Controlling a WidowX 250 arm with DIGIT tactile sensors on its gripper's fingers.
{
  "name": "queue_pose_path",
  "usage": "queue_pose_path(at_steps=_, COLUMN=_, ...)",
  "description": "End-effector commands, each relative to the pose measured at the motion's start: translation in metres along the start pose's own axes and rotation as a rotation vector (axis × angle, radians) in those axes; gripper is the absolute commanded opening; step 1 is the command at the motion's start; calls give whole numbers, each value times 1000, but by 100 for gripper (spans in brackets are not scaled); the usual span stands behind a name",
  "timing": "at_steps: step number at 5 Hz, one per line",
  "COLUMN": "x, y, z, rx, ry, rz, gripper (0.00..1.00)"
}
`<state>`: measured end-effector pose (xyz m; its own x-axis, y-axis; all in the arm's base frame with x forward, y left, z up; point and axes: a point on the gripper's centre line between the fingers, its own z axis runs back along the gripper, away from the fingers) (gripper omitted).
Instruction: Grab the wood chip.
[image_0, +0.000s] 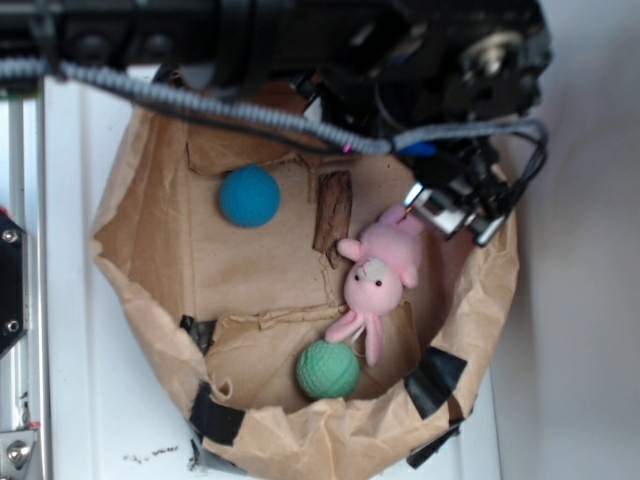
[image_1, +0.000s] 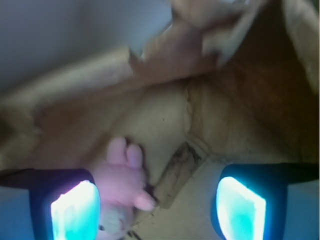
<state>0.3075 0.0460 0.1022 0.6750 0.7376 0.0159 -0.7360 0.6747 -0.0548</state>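
The wood chip (image_0: 332, 211) lies flat on the floor of a brown paper bag (image_0: 140, 290), a dark, rough, elongated piece set roughly lengthwise toward the bag's far wall. In the wrist view the chip (image_1: 176, 172) sits in the middle ground, angled, between the two glowing fingers and clear of both. Just beside it, at its near end, lies a pink plush bunny (image_0: 378, 280), whose arm comes close to the chip's lower edge; whether they touch is hard to say from above, though the wrist view shows the bunny (image_1: 125, 175) pressed up against the chip's end. A blue ball (image_0: 249, 196) rests on the bag floor to the other side of the chip, near but apart from it. A green ball (image_0: 328, 369) sits further forward, near the bunny's ears, beside a torn flap of paper. The gripper (image_0: 455, 212) hangs over the bag's rim on the bunny's side, off to the side of the chip and not over it. Its fingers (image_1: 75, 210) are spread wide, with nothing between them. Strips of black tape (image_0: 432, 381) patch the bag's front rim.
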Motion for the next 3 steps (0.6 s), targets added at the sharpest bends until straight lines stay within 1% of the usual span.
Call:
queue_pose_path(at_steps=1, x=-28, y=24, z=11, rx=-22, ry=-81, rz=3, gripper=100)
queue_pose_path(at_steps=2, x=-46, y=36, z=4, rx=-59, ry=-105, rz=-25, gripper=100)
queue_pose_path(at_steps=3, x=-58, y=36, z=-11, rx=-32, ry=-126, rz=-45, gripper=100)
